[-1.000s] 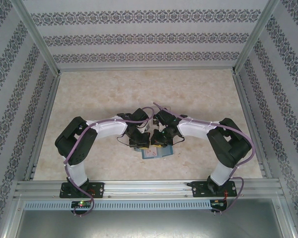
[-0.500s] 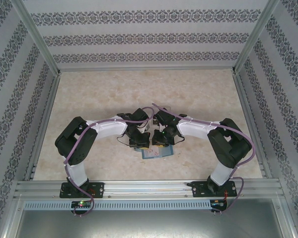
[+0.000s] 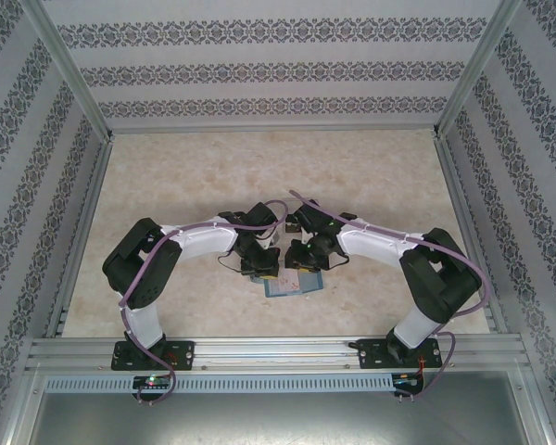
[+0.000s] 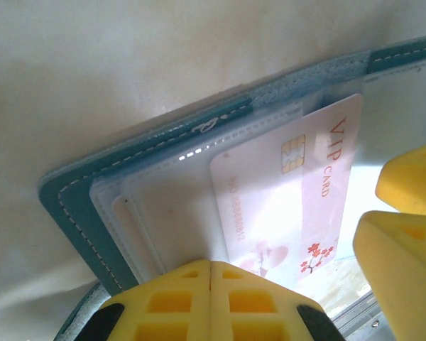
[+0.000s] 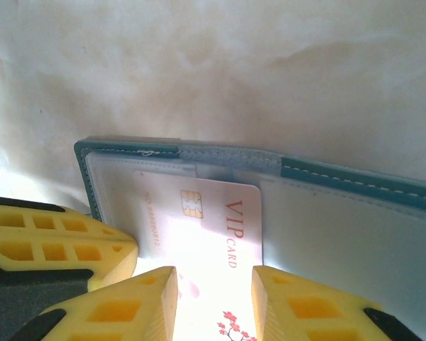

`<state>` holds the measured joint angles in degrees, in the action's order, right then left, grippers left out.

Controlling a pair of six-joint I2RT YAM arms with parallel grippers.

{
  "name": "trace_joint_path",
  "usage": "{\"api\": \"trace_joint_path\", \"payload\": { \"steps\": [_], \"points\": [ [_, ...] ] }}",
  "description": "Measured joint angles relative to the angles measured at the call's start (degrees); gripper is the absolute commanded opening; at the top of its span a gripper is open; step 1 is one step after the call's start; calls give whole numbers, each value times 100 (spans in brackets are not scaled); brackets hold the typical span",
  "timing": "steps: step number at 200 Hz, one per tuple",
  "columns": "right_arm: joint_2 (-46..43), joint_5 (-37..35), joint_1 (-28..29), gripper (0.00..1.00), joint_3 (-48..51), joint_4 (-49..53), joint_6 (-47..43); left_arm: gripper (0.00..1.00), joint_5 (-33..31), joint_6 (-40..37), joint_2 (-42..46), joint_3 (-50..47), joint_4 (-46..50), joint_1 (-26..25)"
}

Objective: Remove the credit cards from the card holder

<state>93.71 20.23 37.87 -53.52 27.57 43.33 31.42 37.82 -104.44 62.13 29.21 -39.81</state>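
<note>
**Position of the task items.** We find the card holder [image 3: 292, 286] lying open and flat on the tabletop [image 3: 213, 176]. It sits toward the near edge, between the two arms, and both hands are down over it side by side. A teal stitched border frames its blue-grey inside.

**Card.** We observe one credit card [image 4: 284, 185]. It is pale pink, with a gold chip, red "VIP CARD" lettering and a red blossom motif. It lies flat on the holder's inside. Its left side sits within a clear pocket, its right side sticks out, and its near end points toward the hands. We cannot tell how deep it sits in that pocket.

**Hands.** We record the left hand [image 4: 211, 273] as clenched. Its yellow fingers are pressed together with no gap, and the tips are at the holder's pocket edge, just beside the card. We cannot tell whether any thin layer is pinched between them.

We record the right hand [image 5: 213, 284] as released. Its two yellow fingers stand apart, and the card's near part shows in the gap between them. Neither finger is seen gripping the card. In the right wrist view, the left hand's fingers sit just to the left of the right hand's own.
</note>
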Motion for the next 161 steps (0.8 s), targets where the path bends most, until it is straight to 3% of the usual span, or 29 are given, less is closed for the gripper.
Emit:
{"api": "trace_joint_path", "payload": {
  "steps": [123, 161],
  "points": [
    [234, 315, -28, 30, 238, -339, -2, 0, -11, -9, -2, 0, 17, 0],
    [247, 369, -28, 23, 254, -389, -17, 0, -7, -9, -13, 7, 17, 0]
  ]
}}
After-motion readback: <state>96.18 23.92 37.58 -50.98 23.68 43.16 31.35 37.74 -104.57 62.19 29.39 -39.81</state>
